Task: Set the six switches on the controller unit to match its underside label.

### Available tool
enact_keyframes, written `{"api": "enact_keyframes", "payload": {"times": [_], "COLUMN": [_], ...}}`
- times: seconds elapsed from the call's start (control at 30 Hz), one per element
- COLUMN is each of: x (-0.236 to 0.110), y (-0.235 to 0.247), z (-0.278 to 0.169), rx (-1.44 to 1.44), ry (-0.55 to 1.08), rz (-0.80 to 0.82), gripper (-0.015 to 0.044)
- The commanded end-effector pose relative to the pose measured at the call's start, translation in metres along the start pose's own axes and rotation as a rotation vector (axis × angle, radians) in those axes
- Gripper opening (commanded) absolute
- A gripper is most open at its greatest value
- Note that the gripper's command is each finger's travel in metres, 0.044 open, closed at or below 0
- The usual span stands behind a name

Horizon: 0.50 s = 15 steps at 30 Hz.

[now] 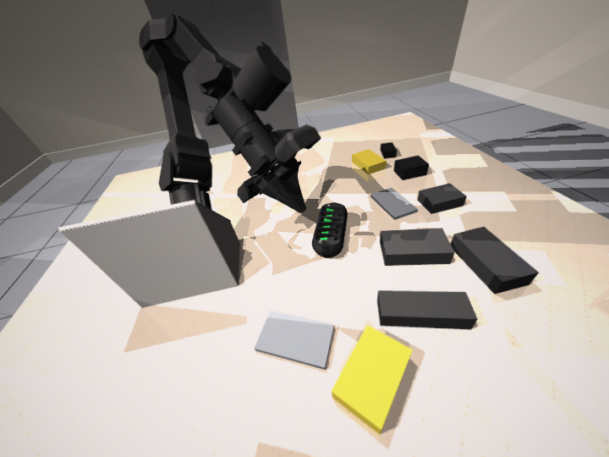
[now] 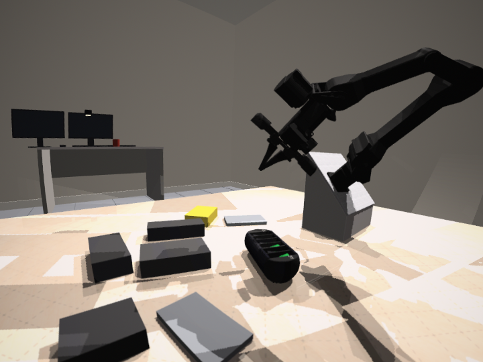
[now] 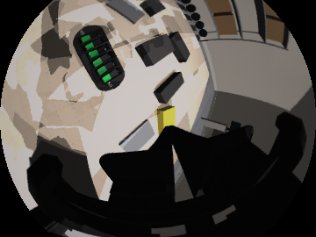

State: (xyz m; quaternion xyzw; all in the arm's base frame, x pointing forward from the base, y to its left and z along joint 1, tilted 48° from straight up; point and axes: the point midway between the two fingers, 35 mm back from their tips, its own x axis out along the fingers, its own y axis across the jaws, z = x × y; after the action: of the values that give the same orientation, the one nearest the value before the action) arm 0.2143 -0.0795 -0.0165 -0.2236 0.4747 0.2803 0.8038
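6 green rocker ends are showing on the controller unit [image 1: 330, 230], which is lying flat on its base near the middle of the table [image 1: 147, 403], switches up. The pincer [image 1: 300, 208] is clenched to a point with nothing in it, hanging above the table to the left of the unit's far end; from the exterior view it is sitting well above the unit, not touching.

Risks, as I judge them:
- The label is facing down and hidden, so pressing any switch now would be guessing.
- Turning the unit over with a clenched tip could send the rounded body sliding right into the dark block [image 1: 416, 245] lying near it, or spinning it instead of tipping it.
- A push landing on the rockers during tipping could flip a switch unnoticed.
- The arm is mounted on the grey wedge stand [image 1: 161, 256], so a low sweep could be clipping it.

No containers are appearing on the table. The surrounding parts are solid blocks and slabs: dark ones to the right, a grey plate [image 1: 296, 339] and a yellow slab [image 1: 372, 383] at the near side.
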Motion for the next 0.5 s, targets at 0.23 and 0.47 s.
{"api": "enact_keyframes", "payload": {"times": [0.23,0.47], "x": [0.050,0.052], "y": [0.100,0.108], "z": [0.060,0.062], "rx": [-0.281,-0.295], "ry": [-0.282,-0.298], "rz": [0.367,0.391], "gripper": [0.0000,0.0000]}}
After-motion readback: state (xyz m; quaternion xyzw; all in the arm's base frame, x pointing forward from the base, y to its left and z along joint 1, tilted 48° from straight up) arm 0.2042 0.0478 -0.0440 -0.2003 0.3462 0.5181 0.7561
